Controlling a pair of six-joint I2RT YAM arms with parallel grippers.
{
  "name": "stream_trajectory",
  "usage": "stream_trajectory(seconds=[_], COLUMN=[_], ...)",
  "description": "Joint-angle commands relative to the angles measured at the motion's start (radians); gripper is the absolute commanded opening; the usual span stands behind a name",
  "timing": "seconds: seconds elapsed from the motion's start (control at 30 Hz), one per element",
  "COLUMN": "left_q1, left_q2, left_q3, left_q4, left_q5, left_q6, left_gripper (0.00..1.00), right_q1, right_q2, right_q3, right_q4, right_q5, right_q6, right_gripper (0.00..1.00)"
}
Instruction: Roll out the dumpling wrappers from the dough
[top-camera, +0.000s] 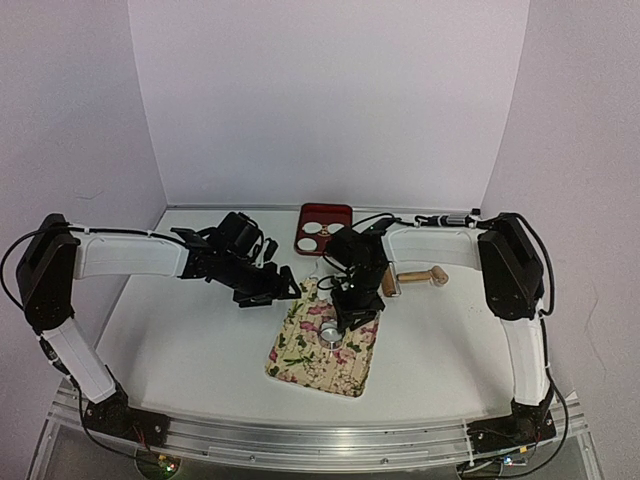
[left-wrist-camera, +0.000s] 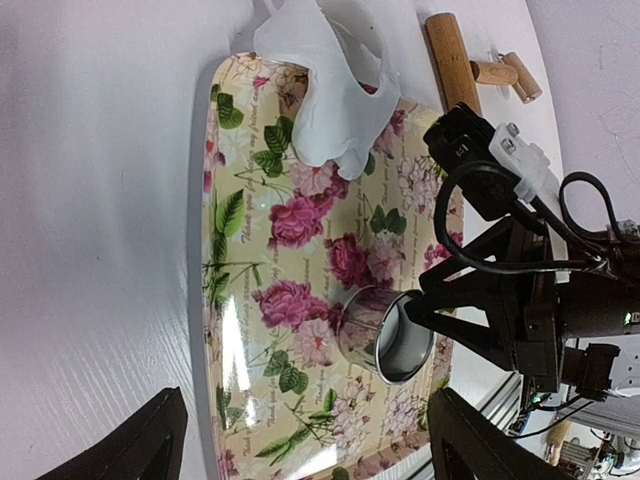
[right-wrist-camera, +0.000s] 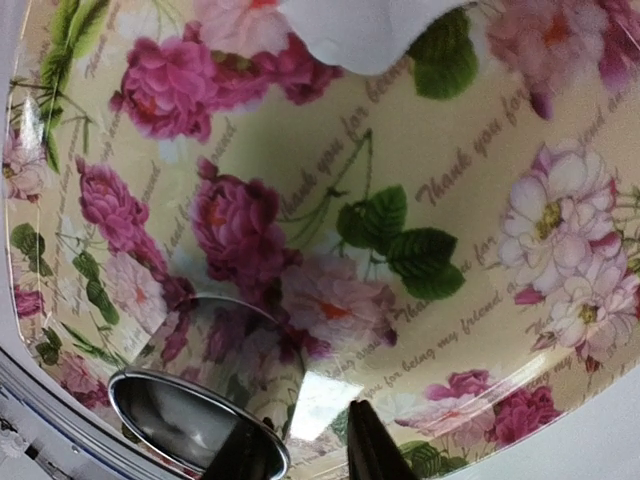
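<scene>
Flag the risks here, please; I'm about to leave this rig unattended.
1. The right gripper appears to have its fingers on either side of just one wall of the ring, so it may tilt or slip if lifted.
2. The dough lies crumpled, partly past the mat's far edge; it could stick to the table or tear.
3. The left gripper hangs open close to the right one; they might bump.
</scene>
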Motion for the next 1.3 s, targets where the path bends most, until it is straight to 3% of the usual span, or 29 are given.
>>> stream_trajectory(seconds=[0.0,0.13,0.43,0.7,0.83,1.03,1.13,1.27], left_q1=[0.0,0.0,0.0,0.008,0.071,0.203,0.22,0.276], left_q2=[-0.043,-0.055,-0.052,-0.066,-0.085,-0.072,-0.116,-0.168], left_q3=[-0.008,-0.019,-0.019,0.022,0.049,0.102,0.053,-0.037], left_q4=[-0.008,-0.014,-0.016,-0.074,-0.128,-0.247,-0.243,-0.196], left_q5=[-0.013,-0.022,-0.037,-0.129,-0.128,-0.1,-0.101,-0.075], left_q6=[-0.012,-0.016,-0.018,-0.03,-0.022,-0.031,-0.067,-0.142], left_gripper=[0.85,0.85,0.85,0.87,0.91,0.92,0.95,0.96], right_q1=[0.015,0.023,0.023,-0.007,-0.096,-0.31,-0.397,-0.481], right_q2=[0.037,-0.001,-0.208,-0.274,-0.324,-0.434,-0.448,-0.444], right_q3=[0.078,0.078,-0.011,0.106,0.094,-0.143,-0.275,-0.369], right_q4=[-0.022,-0.033,-0.072,-0.233,-0.279,-0.154,-0.055,-0.012], right_q5=[0.009,0.027,0.12,0.257,0.28,0.229,0.191,0.255], right_q6=[-0.014,-0.003,0.082,0.112,0.098,0.1,0.123,0.138], right_gripper=[0.17,0.0,0.0,0.0,0.0,0.0,0.0,0.0])
